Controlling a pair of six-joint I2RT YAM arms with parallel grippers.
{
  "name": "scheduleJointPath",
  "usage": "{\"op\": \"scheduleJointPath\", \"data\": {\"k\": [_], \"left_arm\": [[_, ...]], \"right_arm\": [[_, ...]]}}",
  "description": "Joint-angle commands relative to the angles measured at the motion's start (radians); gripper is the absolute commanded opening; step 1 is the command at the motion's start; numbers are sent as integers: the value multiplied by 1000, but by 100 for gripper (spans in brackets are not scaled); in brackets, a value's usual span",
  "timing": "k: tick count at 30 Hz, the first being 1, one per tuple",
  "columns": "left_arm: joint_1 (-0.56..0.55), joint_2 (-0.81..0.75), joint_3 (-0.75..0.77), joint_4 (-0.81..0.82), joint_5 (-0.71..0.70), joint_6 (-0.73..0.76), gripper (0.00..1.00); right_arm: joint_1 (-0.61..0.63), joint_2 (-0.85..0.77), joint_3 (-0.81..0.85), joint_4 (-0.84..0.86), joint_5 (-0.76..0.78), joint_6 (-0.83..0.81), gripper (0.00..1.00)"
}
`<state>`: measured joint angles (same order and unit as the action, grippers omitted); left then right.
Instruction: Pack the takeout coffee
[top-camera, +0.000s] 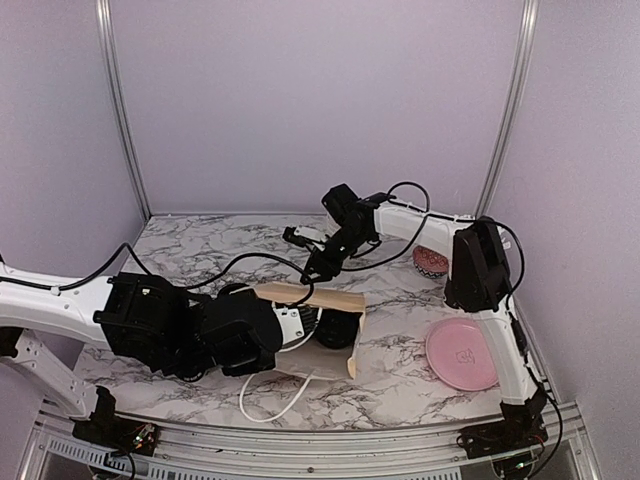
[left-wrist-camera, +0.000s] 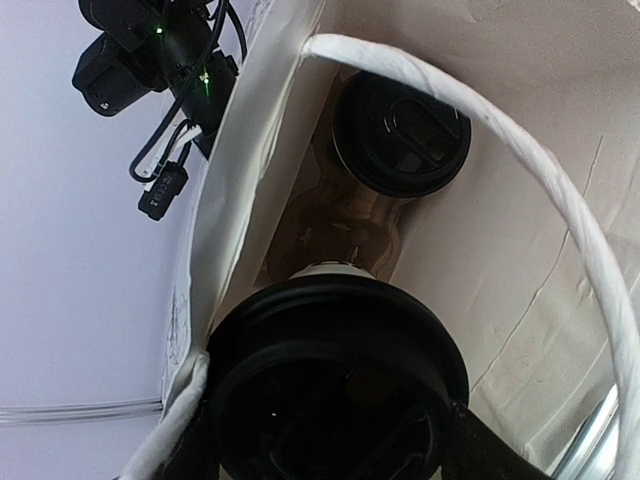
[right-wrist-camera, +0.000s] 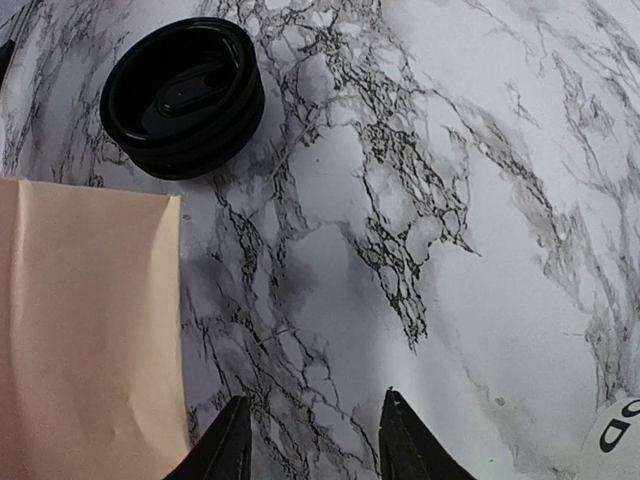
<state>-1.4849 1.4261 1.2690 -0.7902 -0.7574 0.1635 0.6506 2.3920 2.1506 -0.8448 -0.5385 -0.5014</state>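
In the left wrist view, a takeout coffee (left-wrist-camera: 335, 385) with a black lid fills the bottom of the frame. My left gripper (left-wrist-camera: 335, 445) is shut on it, a dark finger on each side, just inside the mouth of a paper bag (left-wrist-camera: 520, 250). A second lidded cup (left-wrist-camera: 400, 135) stands deeper in the bag. From above, the bag (top-camera: 312, 297) lies mid-table with my left gripper (top-camera: 298, 322) at its opening. My right gripper (top-camera: 318, 266) hovers at the bag's far edge. It is open (right-wrist-camera: 315, 440) over bare marble, with the bag's tan side (right-wrist-camera: 80, 330) to its left.
A stack of loose black lids (right-wrist-camera: 185, 95) sits on the marble beyond the bag. A white cup with dark lettering (right-wrist-camera: 612, 440) shows at the right wrist view's corner. A pink plate (top-camera: 462, 353) and a patterned bowl (top-camera: 430, 262) lie on the right. The bag's white handle (top-camera: 268, 403) trails toward the front edge.
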Motion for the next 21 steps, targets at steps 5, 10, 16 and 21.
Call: {"op": "scheduleJointPath", "data": {"k": [5,10,16,21], "left_arm": [[6,-20,-63,132,9,93,48],[21,-14,-96,191,10,153,48],[58,-30,-156,271,31,208,48],[72,-27,-197,332,27,258,48]], "right_arm": [[16,39,29,-45,-46,-35,42],[21,49,24,-76,-92,-65,42],[25,69,23,-105,-123,-80,42],[29,87,22,-120,-150,-81,42]]}}
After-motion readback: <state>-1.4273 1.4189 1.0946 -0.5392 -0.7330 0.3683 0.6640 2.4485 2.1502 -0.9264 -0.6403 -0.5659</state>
